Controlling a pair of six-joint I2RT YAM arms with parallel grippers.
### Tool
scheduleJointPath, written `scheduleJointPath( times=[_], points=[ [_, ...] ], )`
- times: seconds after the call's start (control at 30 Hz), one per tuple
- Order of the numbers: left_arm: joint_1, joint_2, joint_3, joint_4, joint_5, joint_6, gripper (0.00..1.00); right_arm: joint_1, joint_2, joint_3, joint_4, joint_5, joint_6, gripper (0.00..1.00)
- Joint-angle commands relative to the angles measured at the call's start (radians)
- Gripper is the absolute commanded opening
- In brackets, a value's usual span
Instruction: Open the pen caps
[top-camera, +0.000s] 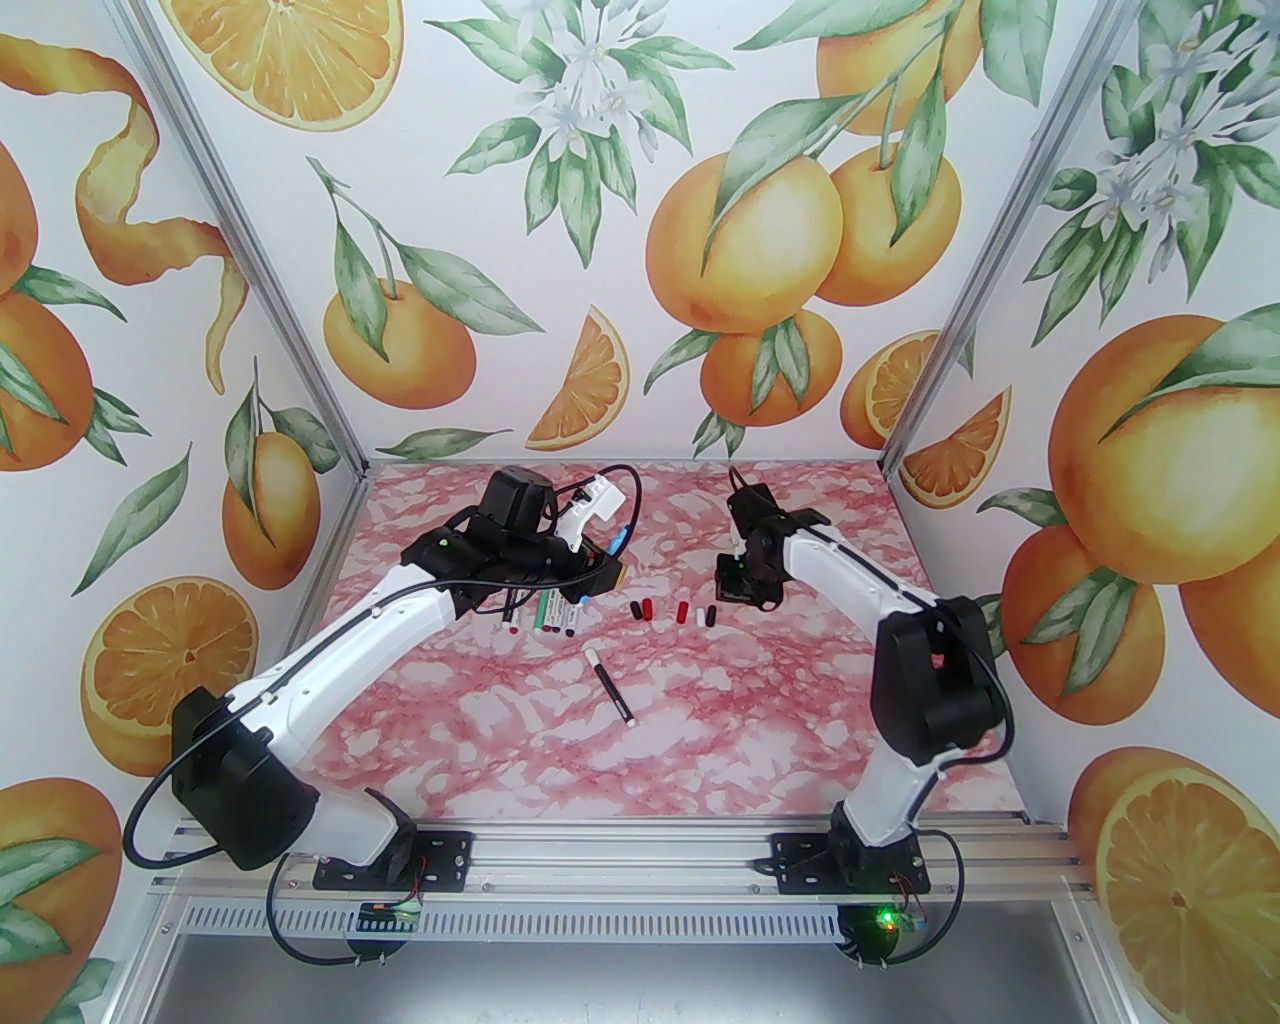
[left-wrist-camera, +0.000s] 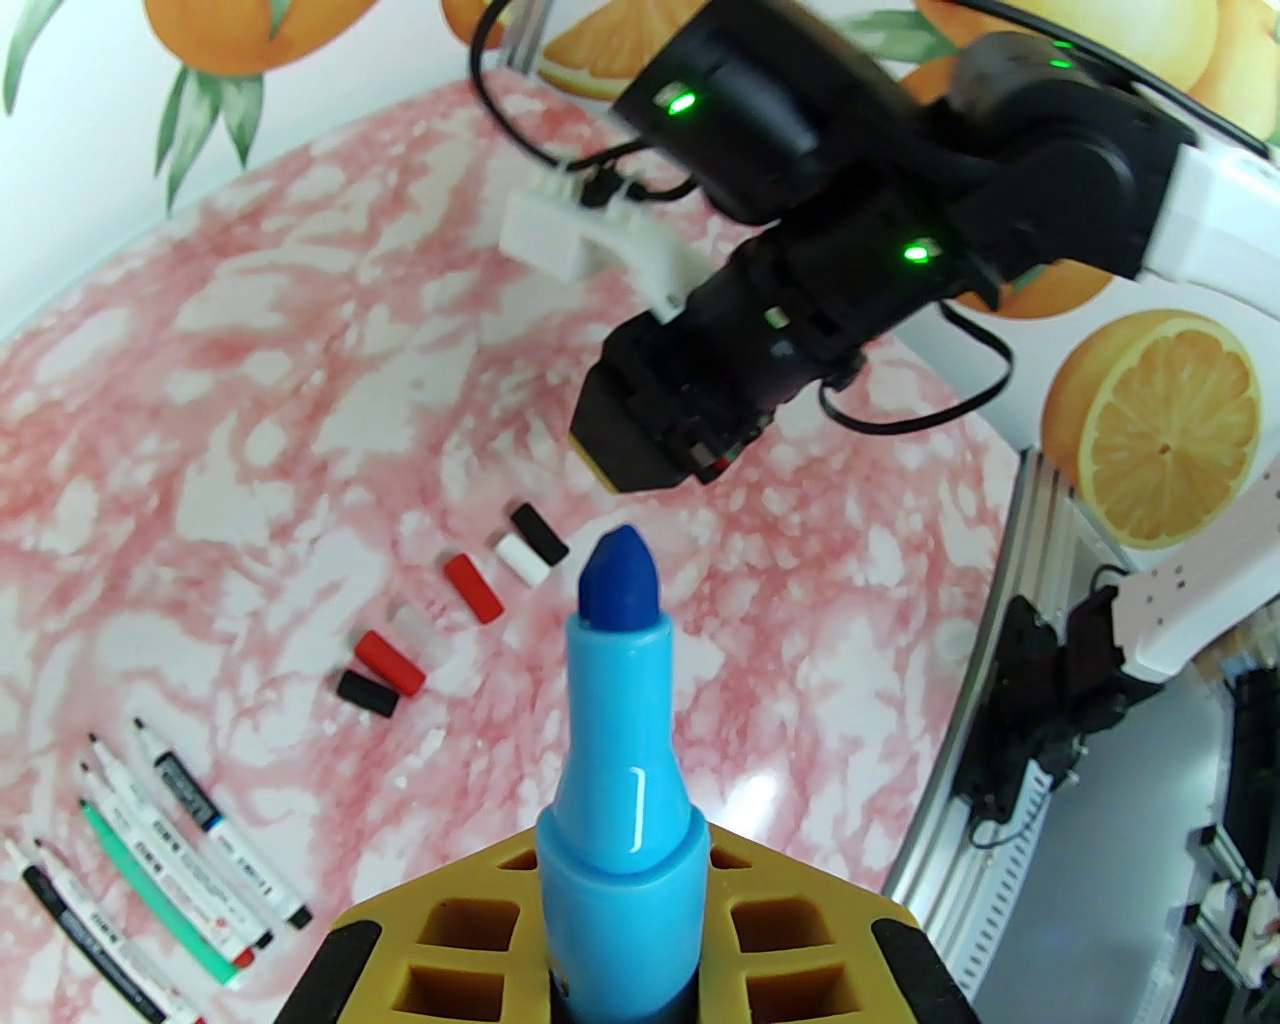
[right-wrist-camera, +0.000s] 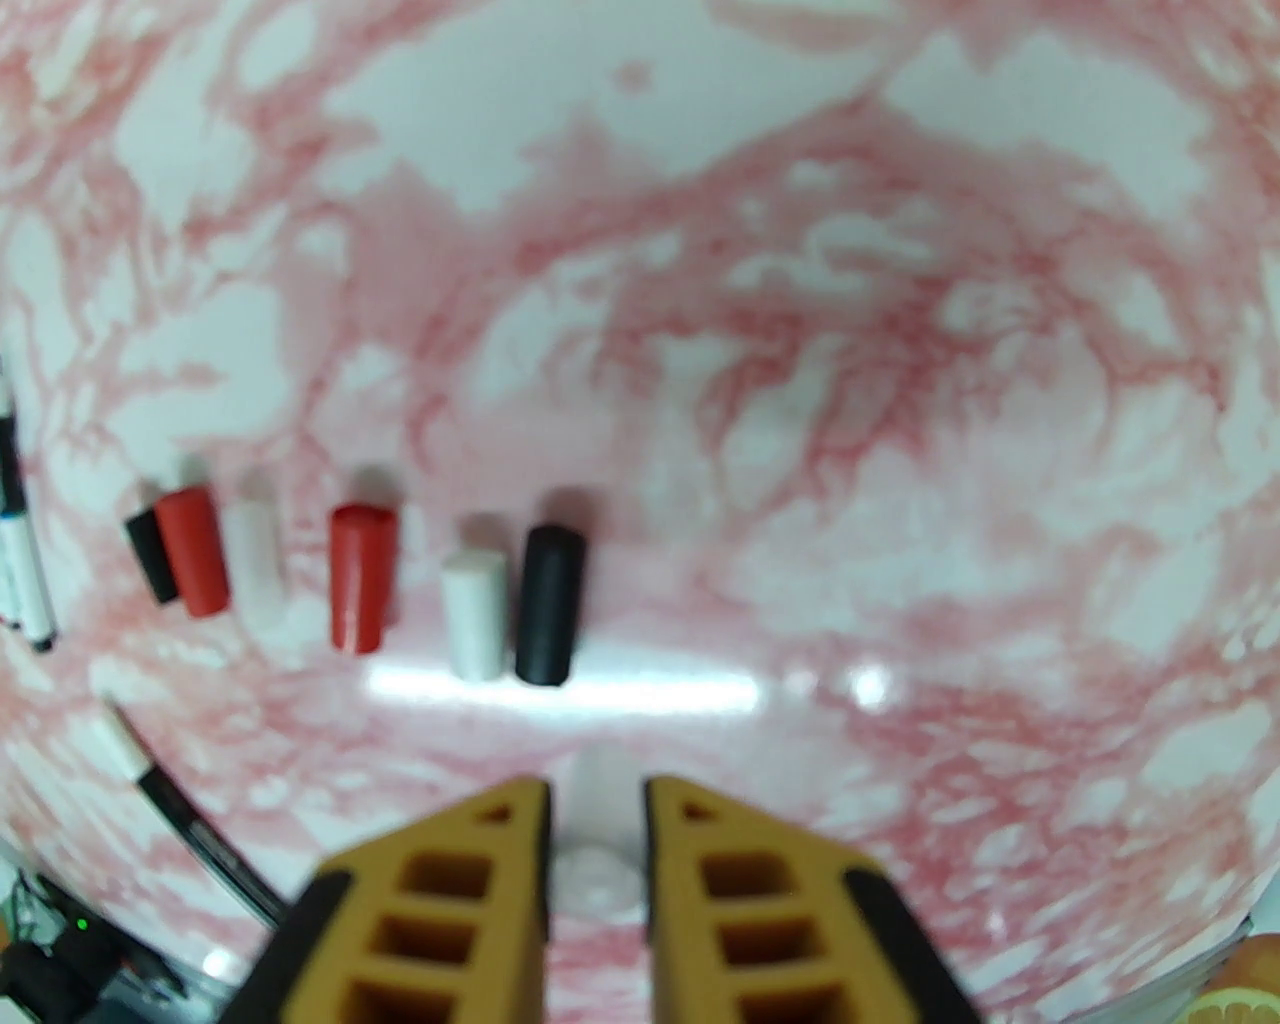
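**Cap in hand.** The right gripper (right-wrist-camera: 597, 800) is closed on a white cap (right-wrist-camera: 598, 870), which sits between the two pads. The cap hangs over the bench (top-camera: 800, 720), on the near side of the row of loose caps (right-wrist-camera: 352, 580) and close to that row's right end.

**Row of loose caps.** Six caps lie on their sides on the bench. From left to right in the right wrist view they are black, red, white, red, white and black. The first three lie close together, the second red one lies a little apart, and the last white and black lie side by side.

**Pen in hand.** The left gripper (left-wrist-camera: 622, 900) is closed on the barrel of a blue pen (left-wrist-camera: 622, 760). It holds the pen raised off the bench, beyond the left end of the row. The pen's dark blue tip is bare and points toward the right gripper.

**Other pens.** A cluster of pens (top-camera: 545, 618) lies on the bench just left of the row. Their far ends appear uncapped, as far as can be made out. One black pen (top-camera: 611, 686) lies alone on the near side of the row, apart from the cluster. It cannot be told whether it carries a cap.

**Progress (judgement).** The task looks close to complete, with six caps off, a seventh gripped and the blue pen open. What is probably left:
1. Set the white cap down at the row.
2. Lay the blue pen down.
3. Check the black pen.
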Motion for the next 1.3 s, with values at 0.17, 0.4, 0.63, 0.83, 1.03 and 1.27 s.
scheduleJointPath(
  times=[0.17, 0.4, 0.63, 0.83, 1.03, 1.27],
  points=[
    [0.004, -0.029, 0.010, -0.021, -0.016, 0.029, 0.09, -0.012, 0.111, 0.109, -0.149, -0.070, -0.052, 0.19],
    [0.001, -0.027, 0.012, -0.026, -0.011, 0.029, 0.10, -0.015, 0.162, 0.111, -0.127, -0.100, -0.051, 0.20],
    [0.000, -0.024, 0.008, -0.028, -0.016, 0.033, 0.10, -0.025, 0.197, 0.111, -0.100, -0.113, -0.046, 0.20],
    [-0.005, -0.027, 0.007, -0.030, -0.022, 0.037, 0.10, -0.036, 0.214, 0.109, -0.078, -0.107, -0.039, 0.19],
    [-0.006, -0.021, 0.006, -0.030, -0.019, 0.037, 0.10, -0.049, 0.230, 0.112, -0.052, -0.112, -0.027, 0.20],
    [-0.009, -0.020, 0.005, -0.030, -0.021, 0.038, 0.10, -0.065, 0.247, 0.124, -0.030, -0.112, -0.014, 0.20]
  ],
)
